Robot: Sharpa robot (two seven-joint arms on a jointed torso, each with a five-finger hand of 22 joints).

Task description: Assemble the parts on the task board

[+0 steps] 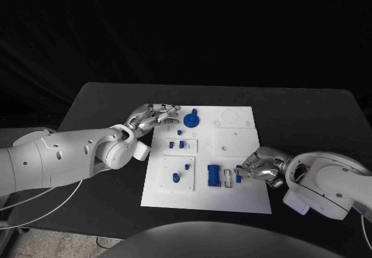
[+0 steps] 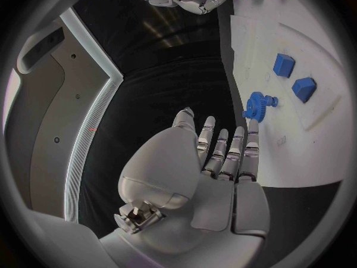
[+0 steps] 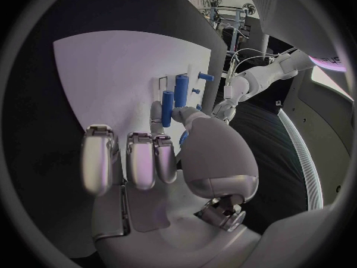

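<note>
Left hand flat with fingers extended, right hand fingers curled inward

No readable text on the task board.

From where I stand, the white task board carries no lettering, label or number I can make out. A faint dark mark sits on the board's edge close to the blue gear in the left wrist view, too small to read. The arms bear no brand or sign.
</note>
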